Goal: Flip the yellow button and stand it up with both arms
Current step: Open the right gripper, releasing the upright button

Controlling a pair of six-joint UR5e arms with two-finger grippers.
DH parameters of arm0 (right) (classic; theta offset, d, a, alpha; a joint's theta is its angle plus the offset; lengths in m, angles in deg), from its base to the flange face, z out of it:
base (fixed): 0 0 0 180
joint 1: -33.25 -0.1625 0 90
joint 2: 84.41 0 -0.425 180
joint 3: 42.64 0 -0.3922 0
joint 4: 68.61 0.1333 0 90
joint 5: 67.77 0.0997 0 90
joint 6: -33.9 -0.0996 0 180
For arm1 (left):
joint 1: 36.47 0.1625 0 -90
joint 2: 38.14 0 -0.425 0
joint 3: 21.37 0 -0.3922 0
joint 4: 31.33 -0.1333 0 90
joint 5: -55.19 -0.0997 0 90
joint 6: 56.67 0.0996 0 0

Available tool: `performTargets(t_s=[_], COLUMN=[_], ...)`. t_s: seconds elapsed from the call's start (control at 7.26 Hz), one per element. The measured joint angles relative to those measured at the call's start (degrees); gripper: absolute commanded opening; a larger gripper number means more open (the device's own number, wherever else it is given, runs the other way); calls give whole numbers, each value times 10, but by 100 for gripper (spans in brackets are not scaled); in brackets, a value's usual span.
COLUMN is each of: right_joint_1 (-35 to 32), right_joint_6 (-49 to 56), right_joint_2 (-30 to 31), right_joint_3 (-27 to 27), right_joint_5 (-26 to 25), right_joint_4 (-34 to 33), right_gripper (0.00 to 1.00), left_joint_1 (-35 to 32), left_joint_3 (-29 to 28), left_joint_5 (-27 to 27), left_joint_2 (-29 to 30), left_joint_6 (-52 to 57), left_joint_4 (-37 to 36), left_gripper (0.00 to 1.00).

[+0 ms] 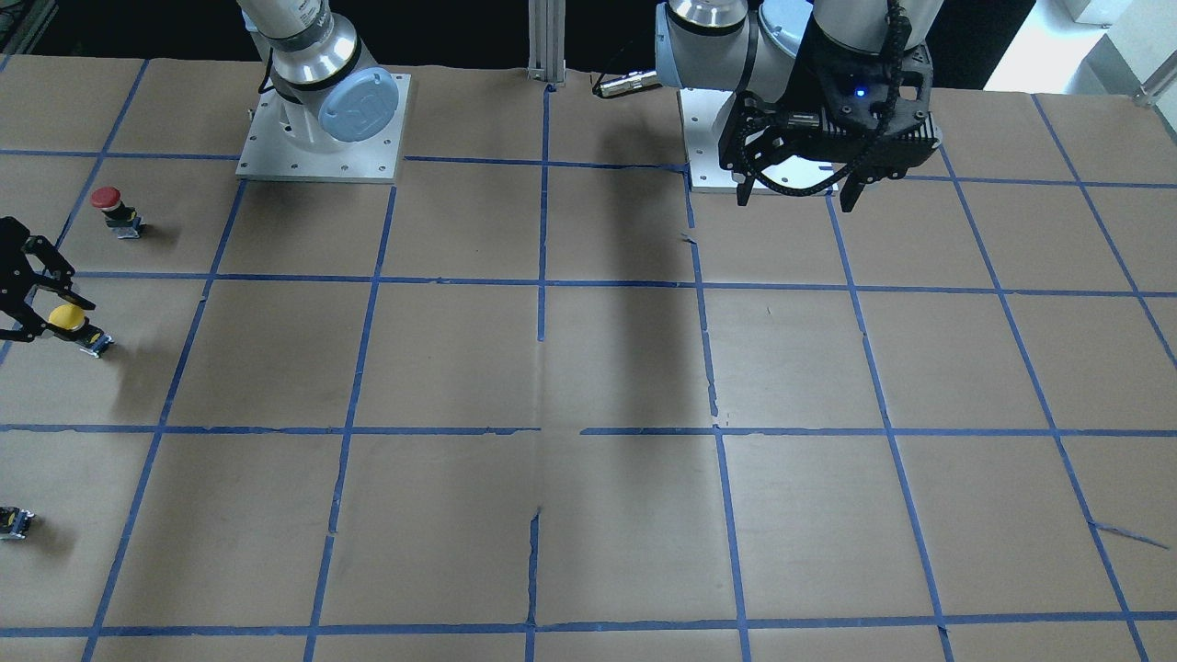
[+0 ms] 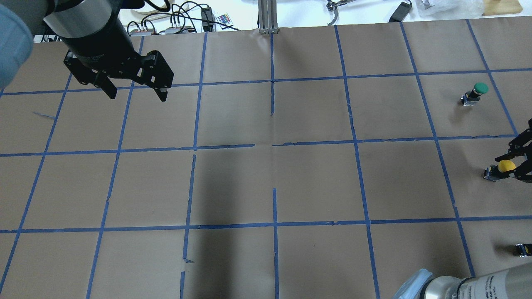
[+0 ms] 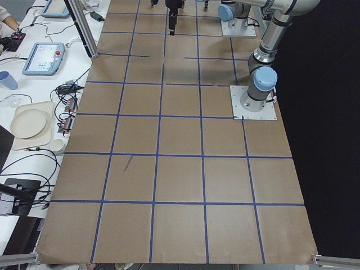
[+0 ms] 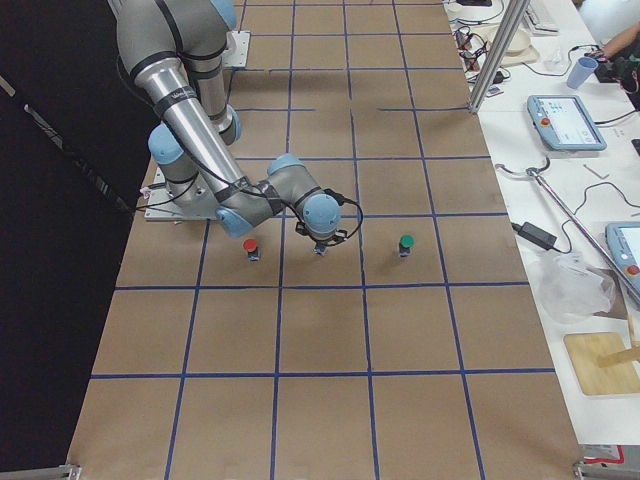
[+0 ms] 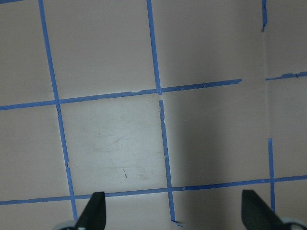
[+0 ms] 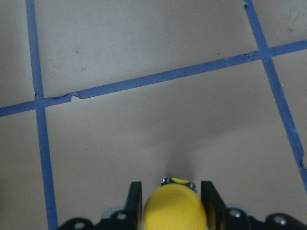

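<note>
**A:** Where is the yellow button [image 2: 506,166]?

**B:** At the 3 o'clock edge of the tabletop [image 2: 316,182] in the overhead view. It stands upright, with the cap raised and the block body down on the paper toward 8 o'clock.

**A:** And the right tool [image 2: 512,165]?

**B:** It is opening around the cap. The right wrist view shows its fingers [image 6: 135,199] on either side of the yellow dome.

**A:** The left tool [image 2: 137,96]?

**B:** It hangs above the tabletop near 10 o'clock in the overhead view, well apart from the button. Its fingers are spread wide, and its wrist view shows only taped paper between them.

**A:** What else is there?

**B:** A red button [image 1: 115,210] lies near the yellow one, at its 1 o'clock in the front-facing view. A green button [image 2: 476,93] lies at its 11 o'clock in the overhead view. Blue tape [image 2: 307,78] marks the brown paper into squares.
</note>
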Motion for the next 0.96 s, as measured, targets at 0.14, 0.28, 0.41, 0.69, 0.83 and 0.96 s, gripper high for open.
performTargets(t_s=[0.14,0.28,0.41,0.69,0.83,0.96], right_joint_1=[0,0,0,-2,-8,-23], right_joint_6=[-3,-9,-25,-104,-175,-278], right_joint_2=[0,2,8,55,90,121], right_joint_3=[0,-1,-2,-13,-18,-21], right_joint_5=[1,1,1,-1,-1,-1], right_joint_4=[0,0,1,33,56,69], right_gripper=[88,88,88,96,99,99], left_joint_1=[0,0,0,0,0,0], left_joint_3=[-1,-1,-2,-2,-3,-3], left_joint_5=[0,0,0,-1,-1,-1], left_joint_2=[0,0,0,0,0,0], left_joint_6=[0,0,0,0,0,0], left_joint_4=[0,-1,-1,-1,0,0], left_gripper=[100,100,100,100,100,100])
